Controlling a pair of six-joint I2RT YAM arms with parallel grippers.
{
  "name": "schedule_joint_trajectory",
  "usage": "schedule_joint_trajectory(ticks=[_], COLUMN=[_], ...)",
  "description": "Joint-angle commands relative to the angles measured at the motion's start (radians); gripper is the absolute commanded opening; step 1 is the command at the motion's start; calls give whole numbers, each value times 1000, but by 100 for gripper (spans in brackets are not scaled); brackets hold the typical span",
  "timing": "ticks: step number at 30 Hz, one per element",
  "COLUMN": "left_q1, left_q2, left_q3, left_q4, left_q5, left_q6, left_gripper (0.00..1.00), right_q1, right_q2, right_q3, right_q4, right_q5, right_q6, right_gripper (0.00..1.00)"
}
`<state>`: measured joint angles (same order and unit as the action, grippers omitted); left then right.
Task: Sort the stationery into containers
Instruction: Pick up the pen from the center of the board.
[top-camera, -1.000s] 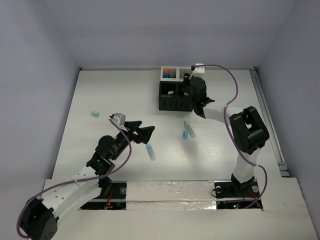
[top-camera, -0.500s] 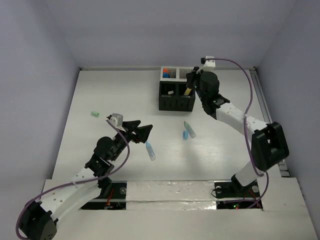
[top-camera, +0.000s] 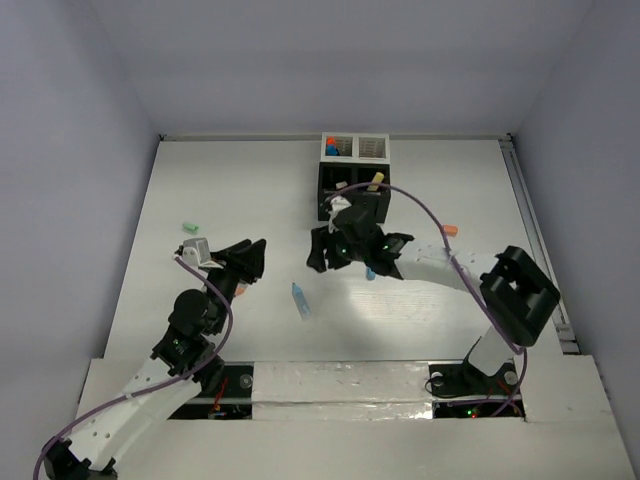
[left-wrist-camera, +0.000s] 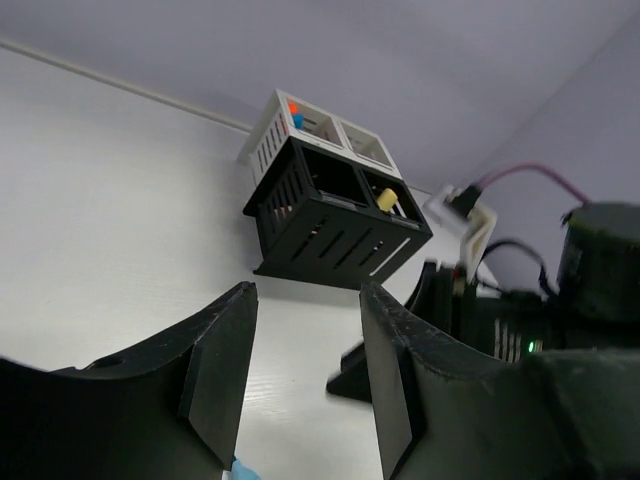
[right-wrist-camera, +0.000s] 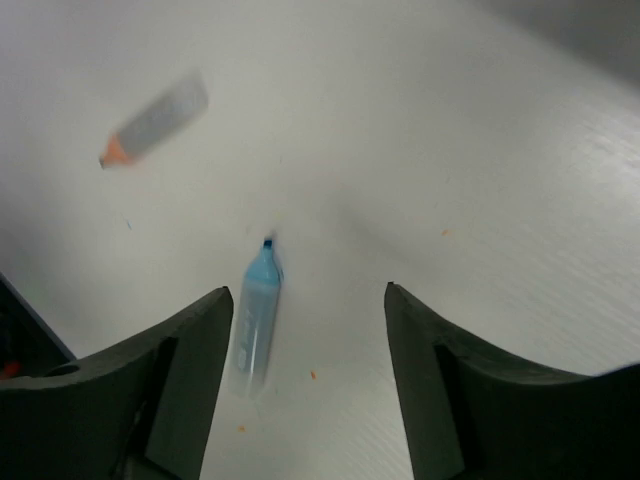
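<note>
Right wrist view.

Entry 1: right fingers (right-wrist-camera: 190, 380), spread apart, holding nothing. Just beyond their tips, closer to one finger than the other: blue highlighter (right-wrist-camera: 255, 315), flat on the worktop (right-wrist-camera: 480, 150). Farther out: blurred piece with an orange tip (right-wrist-camera: 155, 120).

Entry 2: left fingers (left-wrist-camera: 220, 370), parted, gap empty. Well ahead of them: organizer (left-wrist-camera: 335, 215), black half nearer, white half behind. Contents: yellow piece (left-wrist-camera: 387, 200) in a black compartment; orange and blue caps (left-wrist-camera: 294, 112) in a white one.

Entry 3, loose stock seen from above: loose highlighter (top-camera: 299, 300) between the two pairs of fingers, possibly the one listed above, cannot tell; green eraser (top-camera: 187, 228) off to the outer side of the left fingers; orange piece (top-camera: 449, 230) well apart from the right fingers, past their own arm.

Step in hand, as judged: choosing the next pick, since neither arm carries anything. Next move calls for the right fingers to lower astride the blue highlighter, across its length, then close, lift and carry it to a compartment.
</note>
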<state>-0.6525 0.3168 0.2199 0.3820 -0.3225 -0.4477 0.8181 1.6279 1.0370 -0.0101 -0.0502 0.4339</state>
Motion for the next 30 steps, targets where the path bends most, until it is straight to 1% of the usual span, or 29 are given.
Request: schedule_joint_trajectory(ticks=[1,2,3,7,8,12,14,18,19,21,24,25,27,28,30], left_q1=[-1,-1,-1,-1,-1,-1,-1,-1,-1,-1,-1,-1,-1,-1,-1], left_q2=[-27,-30,-27,-1,5,13,8,11,10,7,1,4,18,33,56], left_q3=[-4,-5,-5,-4,1,-1,-2,3,6,6,4,3,6,7,12], left_q4=[-34,-35,-35,-22,-22,-20,-20,-29,-34,-46,-46,-45,-43,-43,-37], left_q5=[-70,-70,-69,-58,-55,-55,-58,-69,-78,-89,-95,-93,-92,-89,-76], left_q6=[-2,-2,-2,-2,-2,0,1,1,1,-2,-5,-6,-8,-8,-9], left_gripper=[42,42,42,42,42,42,43,43,43,43,43,44,44,44,44], right_q1=[68,110,130,185,196,226,259,280,280,280,280,280,280,280,280], right_q2=[44,71,72,168,168,240,272,329,337,357,371,381,394,401,403], right_q3=[49,72,83,152,164,213,257,314,317,324,328,334,348,362,370], right_q4=[-106,-122,-135,-218,-231,-274,-326,-393,-402,-406,-393,-381,-389,-393,-395], right_q5=[-51,-45,-42,1,15,44,149,233,245,269,286,289,302,312,363], right_q6=[3,0,-7,-37,-37,-35,-38,-29,-23,-17,-7,-1,-1,2,5], right_gripper=[71,75,76,77,77,75,74,68,64,60,49,36,24,19,15])
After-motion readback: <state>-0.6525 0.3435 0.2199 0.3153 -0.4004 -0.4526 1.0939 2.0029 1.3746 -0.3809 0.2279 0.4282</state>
